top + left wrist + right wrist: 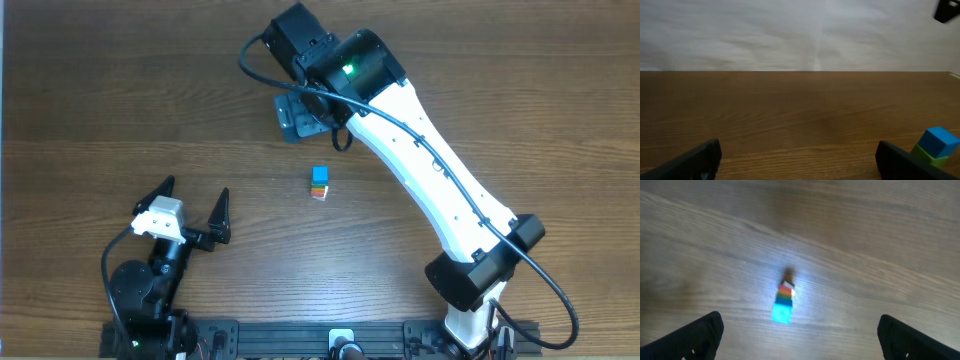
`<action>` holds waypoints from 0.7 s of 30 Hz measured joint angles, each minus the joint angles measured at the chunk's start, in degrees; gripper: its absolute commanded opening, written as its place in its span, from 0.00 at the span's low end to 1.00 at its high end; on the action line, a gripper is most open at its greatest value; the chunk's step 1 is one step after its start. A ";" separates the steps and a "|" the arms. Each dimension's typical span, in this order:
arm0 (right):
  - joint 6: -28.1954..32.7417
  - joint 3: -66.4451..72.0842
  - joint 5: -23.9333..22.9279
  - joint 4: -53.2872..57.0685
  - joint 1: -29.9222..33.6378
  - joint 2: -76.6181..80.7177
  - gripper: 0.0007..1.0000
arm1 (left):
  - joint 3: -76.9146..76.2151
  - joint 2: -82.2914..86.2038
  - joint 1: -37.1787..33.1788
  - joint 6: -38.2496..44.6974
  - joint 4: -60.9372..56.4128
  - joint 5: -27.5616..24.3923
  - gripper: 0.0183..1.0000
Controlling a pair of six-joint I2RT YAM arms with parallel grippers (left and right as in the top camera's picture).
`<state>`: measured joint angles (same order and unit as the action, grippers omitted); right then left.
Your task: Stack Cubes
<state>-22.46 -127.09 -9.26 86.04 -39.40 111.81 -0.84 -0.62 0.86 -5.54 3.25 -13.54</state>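
- Top view: a column of five small cubes [319, 184], blue on top, then green, orange, red and white at the base, stands upright near the middle of the brown wood-grain desk [100, 100]. By that count, the stacking looks complete.
- Right tool [801, 342]: it hangs high over the column with its dark fingers spread wide and nothing between them.
- Left tool [196, 190]: it sits low near its own base, well apart from the column, fingers spread and empty. Its wrist view catches the top blue cube [940, 141] on the green one, off to one side.
- Hazard one: the column is tall and narrow. If you lower the right tool off-centre, a finger could clip the blue cube and topple the lot.
- Hazard two: if you swing the left tool sideways at desk height, a finger could strike the lower cubes and shear the column.
- Surface: the desk is flat, smooth and matt, and a bright patch of light falls around the column in the right wrist view.
- Room: a plain pale wall [790, 35] rises behind the desk's far edge.
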 measured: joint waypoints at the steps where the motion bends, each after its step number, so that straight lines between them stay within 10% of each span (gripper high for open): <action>1: 0.09 0.00 -0.04 -1.62 0.00 0.00 0.99 | 0.00 0.00 0.00 0.00 0.00 0.00 1.00; 21: 12.37 0.00 -21.22 -15.63 2.73 -11.63 0.99 | 0.00 0.00 0.00 0.00 0.00 0.00 1.00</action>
<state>-10.09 -127.09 -30.48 70.41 -36.67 100.18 -0.84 -0.62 0.86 -5.54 3.25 -13.54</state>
